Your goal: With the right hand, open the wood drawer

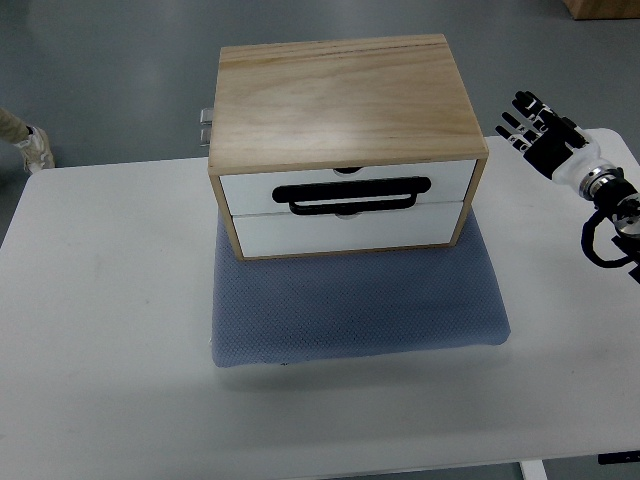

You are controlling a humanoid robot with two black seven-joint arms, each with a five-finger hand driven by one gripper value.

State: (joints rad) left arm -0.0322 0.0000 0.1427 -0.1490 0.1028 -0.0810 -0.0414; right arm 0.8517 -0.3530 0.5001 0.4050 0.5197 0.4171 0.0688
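Note:
A light wood drawer box [345, 100] stands on a blue-grey mat [355, 305] in the middle of the white table. It has two white drawer fronts, both shut flush, an upper one [345, 183] and a lower one [345, 230]. A black loop handle [352, 194] is on the upper one. My right hand [535, 130] hovers to the right of the box, lower than its top, a short gap away. Its black fingers are spread and hold nothing. My left hand does not show.
The white table [100, 330] stretches wide around the mat. A metal clamp [205, 122] sticks out at the box's back left. A person's shoe [35, 148] shows on the grey floor at the far left. A wooden item [605, 8] sits at the top right corner.

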